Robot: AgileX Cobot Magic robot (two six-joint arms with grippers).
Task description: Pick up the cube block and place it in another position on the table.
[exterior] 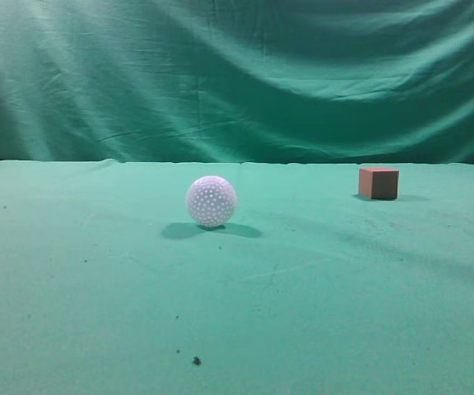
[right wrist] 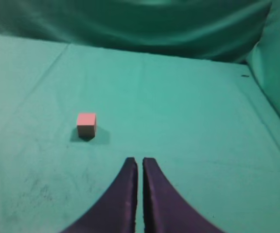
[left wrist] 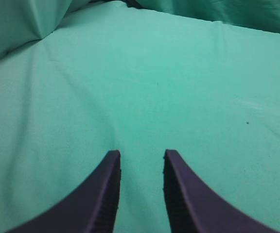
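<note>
The reddish-brown cube block sits on the green table at the far right. It also shows in the right wrist view, ahead and to the left of my right gripper, which is shut and empty, well short of the cube. My left gripper is open and empty over bare green cloth. Neither gripper shows in the exterior view.
A white dimpled ball rests near the table's middle, left of the cube. A green backdrop hangs behind the table. Dark specks dot the cloth near the front.
</note>
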